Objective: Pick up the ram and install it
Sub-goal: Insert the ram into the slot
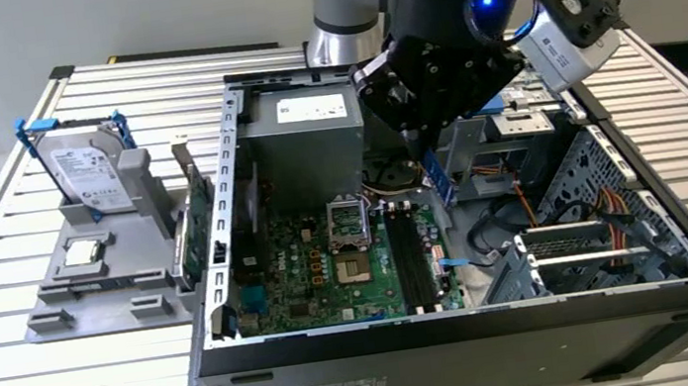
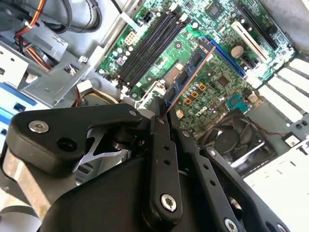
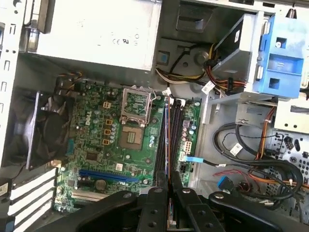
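I have the ram (image 2: pixel 190 72) pinched in the gripper (image 2: pixel 161 115), jaws clenched on one short end so the stick juts out over the motherboard (image 2: pixel 217 72). In the exterior view the gripper (image 1: pixel 424 138) hangs inside the open computer case (image 1: pixel 471 346). The ram (image 1: pixel 440 180) hangs below it, above the board and apart from it. I read this as the carry-to-slot step: pick-up done, install not yet. In the first wrist view the black memory slots (image 3: pixel 176 130) run just beside the stick's line (the ram (image 3: pixel 167 145) shows edge-on there, a thin stripe). As I judge it, seating calls for the stick's lower edge parallel to one slot and centred over it, then a straight push down.
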Motion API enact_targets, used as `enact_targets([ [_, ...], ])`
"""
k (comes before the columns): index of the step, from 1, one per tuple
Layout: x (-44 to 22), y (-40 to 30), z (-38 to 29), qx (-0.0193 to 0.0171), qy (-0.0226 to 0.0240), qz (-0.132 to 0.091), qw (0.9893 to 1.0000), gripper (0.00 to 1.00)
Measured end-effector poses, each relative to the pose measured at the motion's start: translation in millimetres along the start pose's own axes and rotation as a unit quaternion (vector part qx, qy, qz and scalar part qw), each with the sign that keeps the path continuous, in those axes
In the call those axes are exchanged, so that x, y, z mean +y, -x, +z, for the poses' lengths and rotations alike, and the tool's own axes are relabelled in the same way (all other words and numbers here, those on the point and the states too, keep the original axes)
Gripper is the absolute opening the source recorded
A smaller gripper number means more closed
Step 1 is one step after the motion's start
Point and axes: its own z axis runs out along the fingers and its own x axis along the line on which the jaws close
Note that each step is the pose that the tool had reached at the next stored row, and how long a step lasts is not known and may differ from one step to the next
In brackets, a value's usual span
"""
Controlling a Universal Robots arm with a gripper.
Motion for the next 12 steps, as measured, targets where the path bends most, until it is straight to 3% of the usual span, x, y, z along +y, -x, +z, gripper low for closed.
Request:
enact_targets([
  [6, 0.0, 0.0, 0.0, -0.0009, 0.0, 0.019, 0.9998, 0.0],
  [12, 0.0, 0.0, 0.0, -0.0011, 0.0, 0.023, 0.9997, 0.0],
])
